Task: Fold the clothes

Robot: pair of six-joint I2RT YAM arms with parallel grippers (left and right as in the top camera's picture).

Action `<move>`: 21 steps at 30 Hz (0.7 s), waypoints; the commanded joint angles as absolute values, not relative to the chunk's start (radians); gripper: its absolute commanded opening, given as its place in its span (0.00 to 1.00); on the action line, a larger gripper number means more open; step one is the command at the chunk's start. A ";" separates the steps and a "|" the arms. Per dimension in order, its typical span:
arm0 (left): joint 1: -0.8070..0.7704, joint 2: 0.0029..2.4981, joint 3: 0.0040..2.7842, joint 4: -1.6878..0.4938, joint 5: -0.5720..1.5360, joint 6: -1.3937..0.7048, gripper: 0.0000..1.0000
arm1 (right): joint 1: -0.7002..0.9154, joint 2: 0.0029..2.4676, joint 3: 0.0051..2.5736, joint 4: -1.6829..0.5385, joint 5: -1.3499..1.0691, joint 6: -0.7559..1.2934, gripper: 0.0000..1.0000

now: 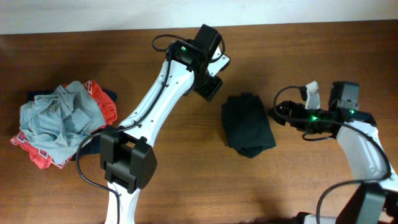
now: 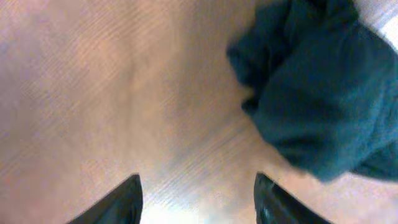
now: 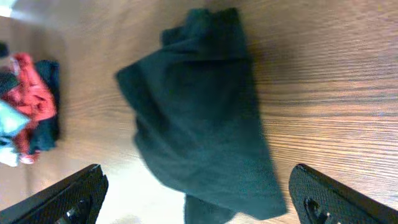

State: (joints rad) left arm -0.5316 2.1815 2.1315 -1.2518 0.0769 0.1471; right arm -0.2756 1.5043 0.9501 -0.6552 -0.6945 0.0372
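Note:
The clothes in the middle are a dark T-shirt (image 1: 247, 124) lying on the wooden table as a small, bunched, folded bundle. My left gripper (image 1: 210, 92) hovers just beyond the shirt's far left corner, apart from it. In the left wrist view the left gripper (image 2: 199, 190) is open over bare wood, and the shirt (image 2: 323, 93) lies up to the right. My right gripper (image 1: 274, 114) sits just off the shirt's right edge. In the right wrist view the right gripper (image 3: 199, 186) stands wide open, with the shirt (image 3: 199, 112) on the table ahead between the finger lines, not gripped.
A heap of other garments (image 1: 62, 121), grey-blue over red-and-white and navy, lies at the table's left side; it also shows as the heap (image 3: 31, 106) in the right wrist view. The table's far edge (image 1: 93, 30) meets a white wall.

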 commanded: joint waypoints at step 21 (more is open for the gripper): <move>-0.381 1.722 2.069 -1.419 0.011 -0.052 0.64 | -0.128 1.830 0.958 -0.497 -0.618 -0.123 0.93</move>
